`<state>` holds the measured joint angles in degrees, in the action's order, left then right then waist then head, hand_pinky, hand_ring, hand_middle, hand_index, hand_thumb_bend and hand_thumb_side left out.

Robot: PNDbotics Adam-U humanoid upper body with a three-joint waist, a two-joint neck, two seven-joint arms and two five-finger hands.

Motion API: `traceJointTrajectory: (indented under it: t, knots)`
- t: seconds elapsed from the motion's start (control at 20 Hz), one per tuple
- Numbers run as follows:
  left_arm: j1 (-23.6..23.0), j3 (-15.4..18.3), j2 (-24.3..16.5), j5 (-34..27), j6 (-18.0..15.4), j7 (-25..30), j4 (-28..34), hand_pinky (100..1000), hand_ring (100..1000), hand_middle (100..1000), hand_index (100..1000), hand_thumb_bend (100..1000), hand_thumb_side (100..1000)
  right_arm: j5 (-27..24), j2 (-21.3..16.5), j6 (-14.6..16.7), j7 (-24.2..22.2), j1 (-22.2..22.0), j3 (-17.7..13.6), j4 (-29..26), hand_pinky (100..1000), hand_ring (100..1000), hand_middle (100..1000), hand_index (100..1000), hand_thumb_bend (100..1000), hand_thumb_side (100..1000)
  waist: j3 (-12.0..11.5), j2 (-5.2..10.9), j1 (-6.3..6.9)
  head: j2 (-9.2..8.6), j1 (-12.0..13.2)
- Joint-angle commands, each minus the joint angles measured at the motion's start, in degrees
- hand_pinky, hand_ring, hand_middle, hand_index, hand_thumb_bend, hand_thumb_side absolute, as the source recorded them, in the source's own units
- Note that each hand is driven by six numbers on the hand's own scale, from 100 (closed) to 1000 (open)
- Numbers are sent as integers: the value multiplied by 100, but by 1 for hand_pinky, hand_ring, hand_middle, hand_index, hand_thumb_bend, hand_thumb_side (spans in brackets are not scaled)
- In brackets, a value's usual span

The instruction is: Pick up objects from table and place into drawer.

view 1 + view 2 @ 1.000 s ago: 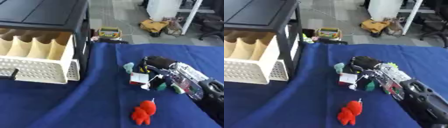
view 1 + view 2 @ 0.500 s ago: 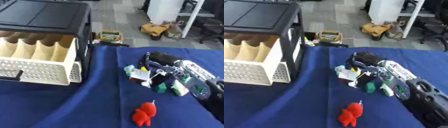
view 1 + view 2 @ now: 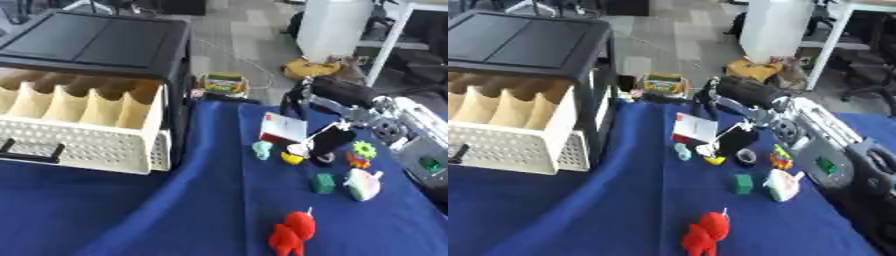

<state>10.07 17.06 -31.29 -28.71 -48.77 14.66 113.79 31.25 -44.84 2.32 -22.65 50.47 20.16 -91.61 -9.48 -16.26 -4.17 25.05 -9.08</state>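
Left eye view: right hand (image 3: 325, 145) comes in from upper right, over the cluster of small objs on the blue desk (image 3: 114, 210). It carries a white-and-red box (image 3: 282, 128), tilted, lifted off the cloth; the fingers (image 3: 302, 95) look curled on its top edge, the thumb side is hidden, so grip = judged, not certain. Below it: teal bit (image 3: 262, 149), yellow bit (image 3: 291, 158), green block (image 3: 323, 183), white cup-like toy (image 3: 362, 184), green gear (image 3: 363, 148), red figure (image 3: 291, 234) nearest the camera. Drawer (image 3: 83, 125) pulled out at left, cream w/ dividers, well apart from the box. Left hand not visible.

Right eye view: same layout. Box (image 3: 695, 128) hangs btwn the hand (image 3: 737, 142) and the drawer (image 3: 509, 122), above the teal bit (image 3: 681, 151). Cabinet top (image 3: 527, 37) is black.

Handling, my guess: the box is light, stiff-ish, may flex or slip if pinched only at an edge; hold across the top edge, keep it upright, lower it into a divider slot. The red figure (image 3: 704, 235) looks soft; take it round the body.
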Motion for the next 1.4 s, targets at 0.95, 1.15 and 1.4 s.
traceJointTrajectory:
  t: [0.95,1.15,1.4]
  knots:
    - [355,-418,-366,-60,-320,95,80,568,654,738,812,100,625,-480,902,-763,-408,1796,-79,532,735,638,321,492,226,377,-142,284,-196,2,-119]
    - [442,-486,-345,-81,-320,160,80,566,651,738,812,100,630,-413,1138,-789,-390,2087,-67,673,735,637,320,491,222,378,-182,249,-265,-35,-161]
    - [534,-561,-316,-86,-320,208,80,564,649,738,812,100,634,-277,1453,-864,-392,2349,-40,974,732,631,317,488,216,377,-264,217,-334,-91,-247]
